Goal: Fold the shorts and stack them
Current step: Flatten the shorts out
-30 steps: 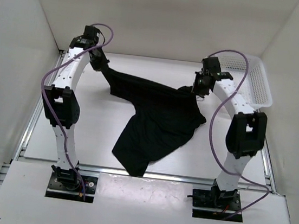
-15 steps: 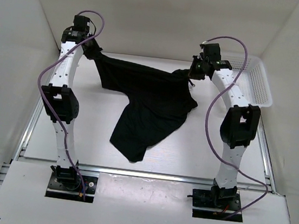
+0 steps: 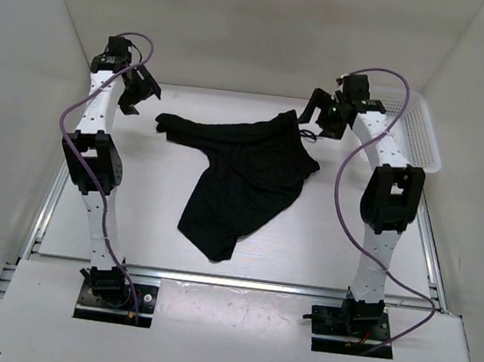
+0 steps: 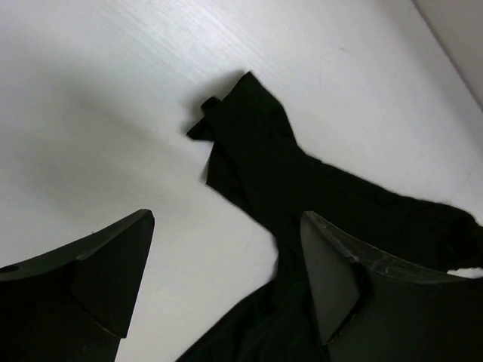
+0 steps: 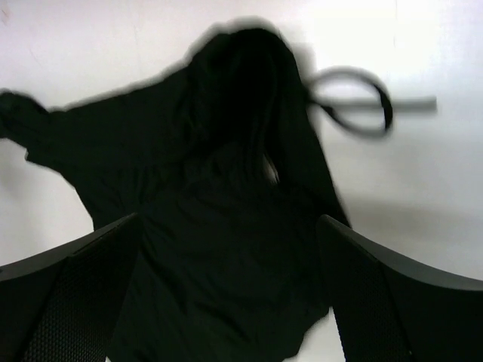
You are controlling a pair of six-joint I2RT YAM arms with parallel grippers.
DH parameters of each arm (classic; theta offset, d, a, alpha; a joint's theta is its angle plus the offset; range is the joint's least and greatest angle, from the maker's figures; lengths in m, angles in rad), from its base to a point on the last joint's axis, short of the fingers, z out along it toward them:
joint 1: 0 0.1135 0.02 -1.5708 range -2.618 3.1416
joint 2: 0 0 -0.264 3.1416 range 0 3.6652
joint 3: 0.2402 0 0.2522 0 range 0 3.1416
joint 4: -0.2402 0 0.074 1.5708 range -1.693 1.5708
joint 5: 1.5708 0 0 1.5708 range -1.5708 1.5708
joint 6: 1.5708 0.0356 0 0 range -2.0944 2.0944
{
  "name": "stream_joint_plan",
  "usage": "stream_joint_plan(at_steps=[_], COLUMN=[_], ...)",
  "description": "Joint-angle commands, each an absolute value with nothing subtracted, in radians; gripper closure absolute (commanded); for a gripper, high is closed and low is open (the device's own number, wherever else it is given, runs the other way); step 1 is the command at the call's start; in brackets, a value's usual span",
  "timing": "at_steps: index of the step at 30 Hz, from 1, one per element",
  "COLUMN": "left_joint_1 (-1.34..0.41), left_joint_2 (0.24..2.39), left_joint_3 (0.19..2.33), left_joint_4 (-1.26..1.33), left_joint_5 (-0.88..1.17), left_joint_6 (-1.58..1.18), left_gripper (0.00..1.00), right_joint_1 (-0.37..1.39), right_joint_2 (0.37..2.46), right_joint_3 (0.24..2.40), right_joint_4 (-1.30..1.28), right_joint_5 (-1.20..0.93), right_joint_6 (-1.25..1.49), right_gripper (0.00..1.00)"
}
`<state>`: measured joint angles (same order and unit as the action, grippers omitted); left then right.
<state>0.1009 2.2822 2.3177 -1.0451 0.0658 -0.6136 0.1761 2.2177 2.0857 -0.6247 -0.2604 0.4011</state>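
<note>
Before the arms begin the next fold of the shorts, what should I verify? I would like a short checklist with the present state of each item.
1. The left tool is open and holds nothing: ok.
2. The right tool is open and holds nothing: ok.
3. The shorts lie fully on the table: ok.
4. The shorts are spread flat for a fold: not ok. They are bunched and skewed, with one leg trailing toward the near edge.
5. The drawstring is tucked in: not ok. A loop lies loose on the table beside the waist.
6. The shorts lie apart from the basket: ok.
</note>
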Motion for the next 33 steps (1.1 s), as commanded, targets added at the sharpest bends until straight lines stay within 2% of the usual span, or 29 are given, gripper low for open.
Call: stream_joint_plan(at_steps=[1, 4, 8, 9, 12, 13, 16, 21, 25, 28, 29, 33], left_joint_1=[0.091, 0.023, -0.133, -0.155, -0.227, -0.242, -0.31, -0.371, -0.38, -0.38, -0.368, -0.282], left_joint_2=[2.082, 1.953, 1.804, 1.752, 1.662, 1.645, 1.621, 1.66, 1.747, 1.779, 1.779, 1.743], left_joint_3=[2.245, 2.045, 1.742, 1.607, 1.404, 1.288, 1.125, 1.028, 1.015, 1.04, 1.049, 1.103], left_joint_4=[-1.061, -1.039, -1.02, -0.993, -0.956, -0.924, -0.873, -0.816, -0.795, -0.795, -0.795, -0.842], left_joint_5=[0.014, 0.003, 0.011, 0.024, 0.083, 0.1, 0.135, 0.123, 0.112, 0.103, 0.103, 0.023], left_joint_6=[-0.575, -0.566, -0.563, -0.577, -0.626, -0.662, -0.734, -0.802, -0.813, -0.813, -0.799, -0.77], left_gripper=[0.11, 0.2, 0.22, 0.22, 0.22, 0.22, 0.22, 0.22, 0.31, 0.82, 0.9, 0.9], right_joint_1=[0.173, 0.182, 0.183, 0.183, 0.183, 0.183, 0.183, 0.183, 0.195, 0.216, 0.216, 0.225], right_joint_2=[2.013, 1.883, 1.781, 1.766, 1.755, 1.755, 1.782, 1.859, 1.905, 1.945, 1.956, 1.944], right_joint_3=[1.915, 1.685, 1.47, 1.416, 1.355, 1.327, 1.296, 1.285, 1.285, 1.305, 1.305, 1.305], right_joint_4=[-0.584, -0.545, -0.523, -0.523, -0.523, -0.514, -0.479, -0.436, -0.413, -0.413, -0.4, -0.39], right_joint_5=[-0.252, -0.227, -0.21, -0.201, -0.201, -0.201, -0.21, -0.201, -0.201, -0.21, -0.219, -0.219], right_joint_6=[0.403, 0.414, 0.414, 0.414, 0.414, 0.414, 0.442, 0.472, 0.483, 0.483, 0.483, 0.483], right_gripper=[0.01, 0.06, 0.09, 0.09, 0.1, 0.13, 0.22, 0.28, 0.33, 0.48, 0.63, 1.0])
